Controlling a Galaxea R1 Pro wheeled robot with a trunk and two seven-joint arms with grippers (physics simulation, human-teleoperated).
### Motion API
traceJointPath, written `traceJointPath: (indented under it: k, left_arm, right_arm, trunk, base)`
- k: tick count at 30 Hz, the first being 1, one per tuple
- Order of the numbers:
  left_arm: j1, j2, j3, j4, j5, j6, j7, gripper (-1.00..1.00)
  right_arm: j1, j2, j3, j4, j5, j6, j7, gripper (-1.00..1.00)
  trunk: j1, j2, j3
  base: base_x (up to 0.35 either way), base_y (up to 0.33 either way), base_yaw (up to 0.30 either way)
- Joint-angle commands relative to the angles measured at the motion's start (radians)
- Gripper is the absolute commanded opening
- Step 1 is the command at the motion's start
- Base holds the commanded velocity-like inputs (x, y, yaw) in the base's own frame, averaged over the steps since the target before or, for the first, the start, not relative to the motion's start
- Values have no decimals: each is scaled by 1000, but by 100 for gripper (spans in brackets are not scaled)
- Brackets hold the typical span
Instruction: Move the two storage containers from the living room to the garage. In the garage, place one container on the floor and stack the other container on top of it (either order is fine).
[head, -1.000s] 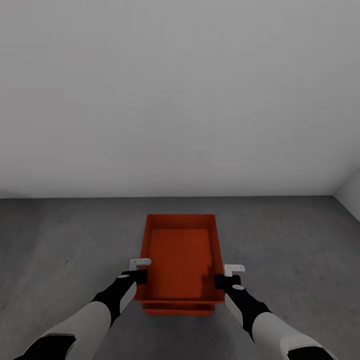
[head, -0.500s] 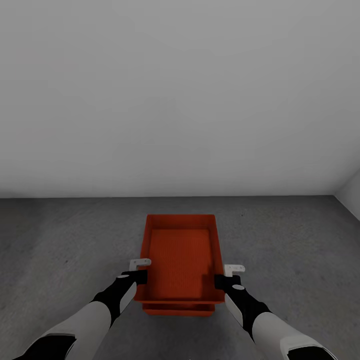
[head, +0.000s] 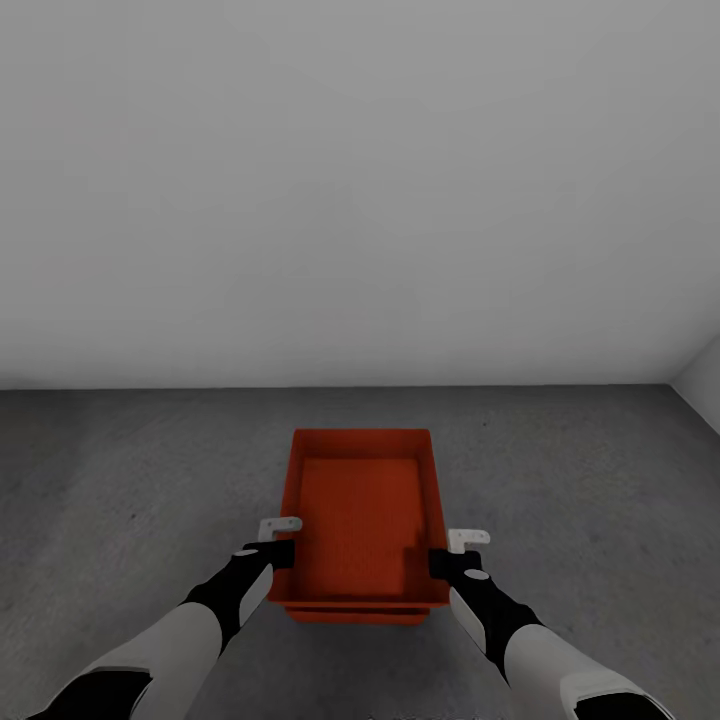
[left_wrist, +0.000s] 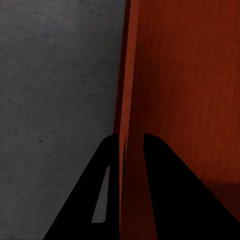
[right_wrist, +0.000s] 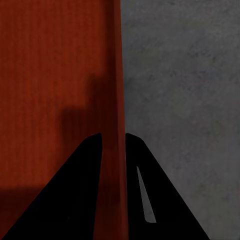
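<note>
Two storage containers show, one held above the other (head: 355, 615) on the garage floor (head: 120, 480). The upper container (head: 360, 510) has each side wall pinched by one gripper: left gripper (head: 283, 545), right gripper (head: 448, 553).

The upper storage container (head: 360, 515) looks like thin, smooth plastic with a faint ribbed grain on its base and a matt red-orange finish. The floor (head: 140, 470) is rough, mottled, matt grey concrete. The wall (head: 360, 180) is plain, smooth and matt.
</note>
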Motion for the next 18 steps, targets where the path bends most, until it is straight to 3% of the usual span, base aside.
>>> traceJointPath:
  k: [1,18]
  left_arm:
    - [0,0,16,-6,-18,-10,34,-100]
    - [0,0,16,-7,-18,-10,34,-100]
  right_arm:
    - [-1,0,-25,2,-13,-1,-8,-100]
    - [-1,0,-24,2,-13,-6,-8,-100]
  trunk:
    - [0,0,-2]
    - [0,0,-26]
  base:
    - [0,0,0]
    - [0,0,0]
